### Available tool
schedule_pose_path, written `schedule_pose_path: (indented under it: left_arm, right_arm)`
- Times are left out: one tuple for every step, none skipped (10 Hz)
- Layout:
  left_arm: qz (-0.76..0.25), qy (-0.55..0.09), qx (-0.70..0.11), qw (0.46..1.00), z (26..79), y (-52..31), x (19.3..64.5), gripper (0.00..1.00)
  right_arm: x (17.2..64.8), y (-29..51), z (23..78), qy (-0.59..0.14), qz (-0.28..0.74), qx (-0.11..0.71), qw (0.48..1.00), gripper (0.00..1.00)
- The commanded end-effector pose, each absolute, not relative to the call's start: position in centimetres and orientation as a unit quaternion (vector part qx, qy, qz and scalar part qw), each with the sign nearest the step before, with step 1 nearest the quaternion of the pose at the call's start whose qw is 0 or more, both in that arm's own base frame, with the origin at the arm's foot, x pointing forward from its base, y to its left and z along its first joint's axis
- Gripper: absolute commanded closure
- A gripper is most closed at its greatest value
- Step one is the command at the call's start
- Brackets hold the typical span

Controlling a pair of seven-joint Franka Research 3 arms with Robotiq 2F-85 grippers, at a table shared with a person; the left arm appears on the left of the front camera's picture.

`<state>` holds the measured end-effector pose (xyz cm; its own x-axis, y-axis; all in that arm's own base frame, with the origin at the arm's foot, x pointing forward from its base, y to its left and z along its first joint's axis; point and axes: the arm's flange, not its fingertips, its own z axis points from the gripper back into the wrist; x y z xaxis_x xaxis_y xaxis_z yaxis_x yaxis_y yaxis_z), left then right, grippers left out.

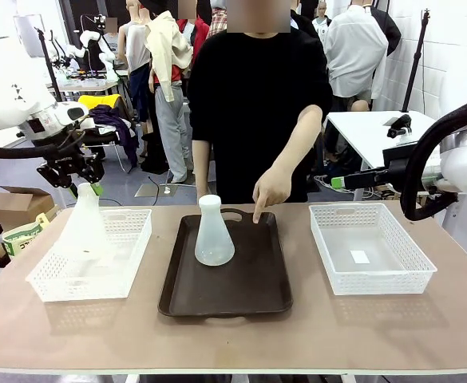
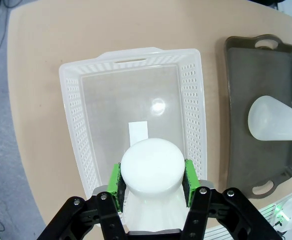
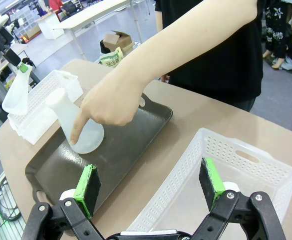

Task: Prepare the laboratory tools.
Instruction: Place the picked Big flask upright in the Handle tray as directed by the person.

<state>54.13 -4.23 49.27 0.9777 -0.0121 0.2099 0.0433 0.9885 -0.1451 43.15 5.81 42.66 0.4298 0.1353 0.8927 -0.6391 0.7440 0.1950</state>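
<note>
Translucent whitish flask (image 2: 150,172) clamped in left gripper (image 2: 151,184) | right gripper (image 3: 150,187) spread wide, empty

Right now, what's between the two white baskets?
In the front view, the brown tray lies between the left basket and right basket, with one flask standing on it and a person's finger pointing at the tray.

A grey floor (image 1: 137,179) is seen beyond the tan counter (image 1: 313,327). A cardboard box (image 1: 13,206) is set on the floor at the left, and a white table (image 1: 369,128) stands at the far right against a white tiled wall (image 1: 449,48). More white tables (image 3: 86,12) are ranged farther back. The room is evenly and brightly lit.
</note>
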Motion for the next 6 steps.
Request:
schedule_pose_path:
  left_arm:
    - [-0.014, -0.109, -0.075, 0.991, 49.7, -4.2, 54.2, 1.00]
    - [-0.014, -0.109, -0.075, 0.991, 49.7, -4.2, 54.2, 1.00]
    - [-0.014, -0.105, -0.075, 0.992, 49.3, -4.2, 54.1, 1.00]
    - [-0.033, -0.144, -0.100, 0.984, 51.0, -4.3, 53.1, 1.00]
    - [-0.048, -0.181, -0.125, 0.974, 53.0, -4.4, 51.9, 1.00]
    - [-0.078, -0.217, -0.154, 0.961, 54.7, -4.4, 50.6, 1.00]
  right_arm:
    - [43.0, 5.9, 42.7, -0.473, 0.238, 0.265, 0.806, 0.00]
    - [43.0, 5.9, 42.7, -0.473, 0.238, 0.265, 0.806, 0.00]
    - [43.0, 5.9, 42.7, -0.473, 0.238, 0.265, 0.806, 0.00]
    - [43.0, 5.9, 42.7, -0.473, 0.238, 0.265, 0.806, 0.00]
    - [43.0, 5.9, 42.7, -0.473, 0.238, 0.265, 0.806, 0.00]
    - [43.0, 5.9, 42.7, -0.473, 0.238, 0.265, 0.806, 0.00]
